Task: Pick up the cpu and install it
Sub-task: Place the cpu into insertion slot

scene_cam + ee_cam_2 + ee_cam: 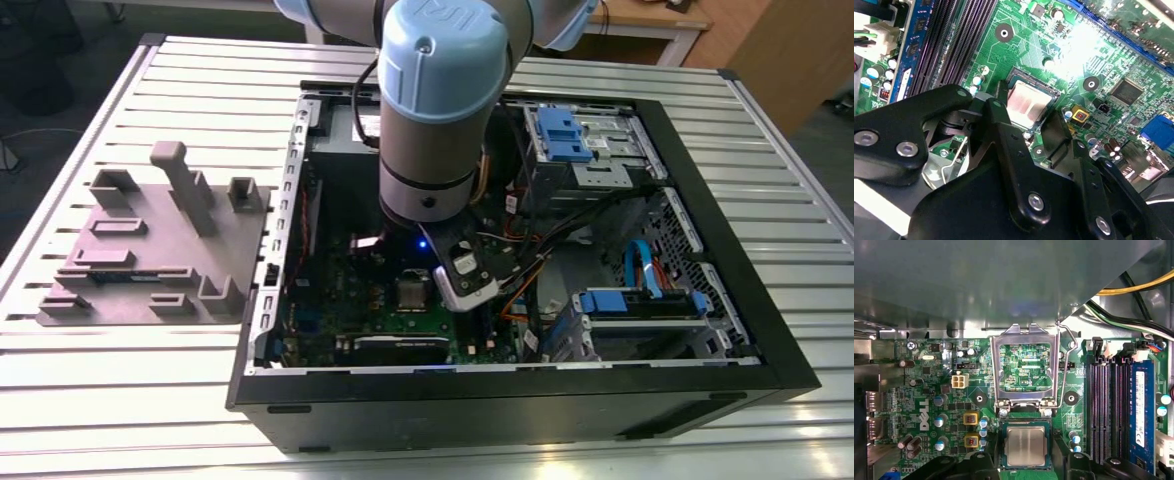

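Lying flat in the open socket (1026,420), the cpu (1026,446) looks light, stiff, slick-topped and probably fragile underneath; its thin side edges suit gripping. The hand (1026,459) straddles it, fingers (1066,461) slightly spread, apparently not pinching.

Bright glare patch on the motherboard (1089,65)

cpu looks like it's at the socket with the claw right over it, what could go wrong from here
1. The cpu lies at the socket with the claw close around it. I cannot tell whether it sits flat, so pressing could bend contacts.
2. The metal frame stands flipped open right beside the claw and might get snagged.
3. Loose cables run near the arm in the exterior view and could catch.
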`<action>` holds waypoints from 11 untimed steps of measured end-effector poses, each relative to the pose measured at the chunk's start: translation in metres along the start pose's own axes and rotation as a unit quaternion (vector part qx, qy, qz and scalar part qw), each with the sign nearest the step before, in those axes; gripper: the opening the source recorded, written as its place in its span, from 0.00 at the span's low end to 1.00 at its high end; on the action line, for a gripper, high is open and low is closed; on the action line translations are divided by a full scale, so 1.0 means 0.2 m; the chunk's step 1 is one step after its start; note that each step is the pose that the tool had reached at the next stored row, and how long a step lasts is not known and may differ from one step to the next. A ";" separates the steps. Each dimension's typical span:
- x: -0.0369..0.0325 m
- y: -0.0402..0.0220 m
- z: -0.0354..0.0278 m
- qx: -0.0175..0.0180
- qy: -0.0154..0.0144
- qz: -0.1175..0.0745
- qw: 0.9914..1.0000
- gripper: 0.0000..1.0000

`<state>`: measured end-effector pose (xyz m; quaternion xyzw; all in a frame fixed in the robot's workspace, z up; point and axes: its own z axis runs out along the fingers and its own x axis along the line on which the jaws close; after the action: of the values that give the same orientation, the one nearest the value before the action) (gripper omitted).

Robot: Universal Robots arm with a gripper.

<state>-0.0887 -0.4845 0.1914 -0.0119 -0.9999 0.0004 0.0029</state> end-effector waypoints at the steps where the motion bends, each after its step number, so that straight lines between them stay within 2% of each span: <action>1: 0.000 0.000 0.000 0.000 0.000 0.000 1.000 0.52; 2: 0.000 0.000 0.000 0.000 0.000 0.000 1.000 0.52; 3: 0.000 -0.001 0.000 0.000 0.000 0.000 1.000 0.45; 11: -0.001 -0.008 0.002 0.000 0.000 0.000 1.000 0.45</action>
<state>-0.0886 -0.4862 0.1911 -0.0119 -0.9999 0.0004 0.0029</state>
